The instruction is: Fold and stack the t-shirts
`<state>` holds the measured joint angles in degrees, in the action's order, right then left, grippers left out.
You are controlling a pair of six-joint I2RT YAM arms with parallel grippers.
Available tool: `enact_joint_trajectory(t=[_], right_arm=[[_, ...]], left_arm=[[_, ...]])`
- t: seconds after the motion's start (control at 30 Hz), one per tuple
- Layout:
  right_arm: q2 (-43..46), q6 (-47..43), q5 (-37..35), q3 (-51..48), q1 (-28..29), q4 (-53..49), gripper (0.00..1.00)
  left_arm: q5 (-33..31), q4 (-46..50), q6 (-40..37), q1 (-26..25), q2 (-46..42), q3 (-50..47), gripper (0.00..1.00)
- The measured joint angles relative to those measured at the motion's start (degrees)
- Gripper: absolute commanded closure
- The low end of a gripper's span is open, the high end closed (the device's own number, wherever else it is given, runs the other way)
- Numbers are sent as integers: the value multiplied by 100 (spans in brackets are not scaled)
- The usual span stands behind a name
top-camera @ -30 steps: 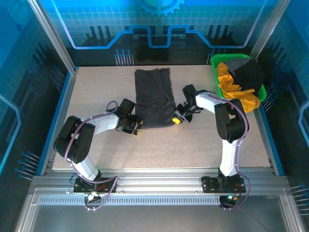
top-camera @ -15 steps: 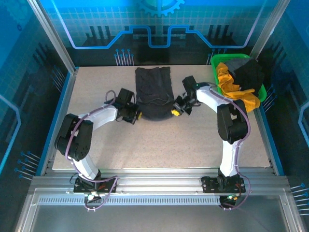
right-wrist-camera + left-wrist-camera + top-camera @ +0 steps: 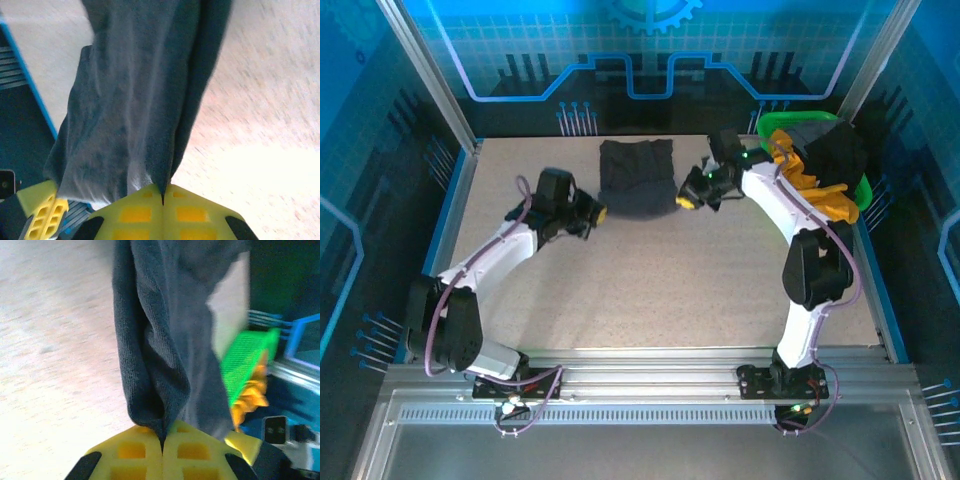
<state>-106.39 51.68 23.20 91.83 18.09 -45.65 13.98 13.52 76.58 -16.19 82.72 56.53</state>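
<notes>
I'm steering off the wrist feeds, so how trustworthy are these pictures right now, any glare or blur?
Left wrist: table blown out white at the lower left, green basket blurred, dark shirt weave crisp by the left gripper. Right wrist: table glare at the lower right, streaky blur, shirt soft. Top: even light, sharp.

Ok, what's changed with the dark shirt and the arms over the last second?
The left gripper and right gripper both moved away from the bases, carrying the near edge of the dark grey t-shirt toward the far side, so it now looks much shorter. Each is shut on the cloth now. The green basket and the heap of shirts in it stayed put.
</notes>
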Motion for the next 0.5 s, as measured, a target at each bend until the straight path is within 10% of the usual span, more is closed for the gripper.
enact_joint_trajectory(t=[0.5], right_arm=[[1705, 341, 262, -3845, 1060, 409, 100]], left_arm=[[647, 935, -4, -844, -2048, -2677, 100]])
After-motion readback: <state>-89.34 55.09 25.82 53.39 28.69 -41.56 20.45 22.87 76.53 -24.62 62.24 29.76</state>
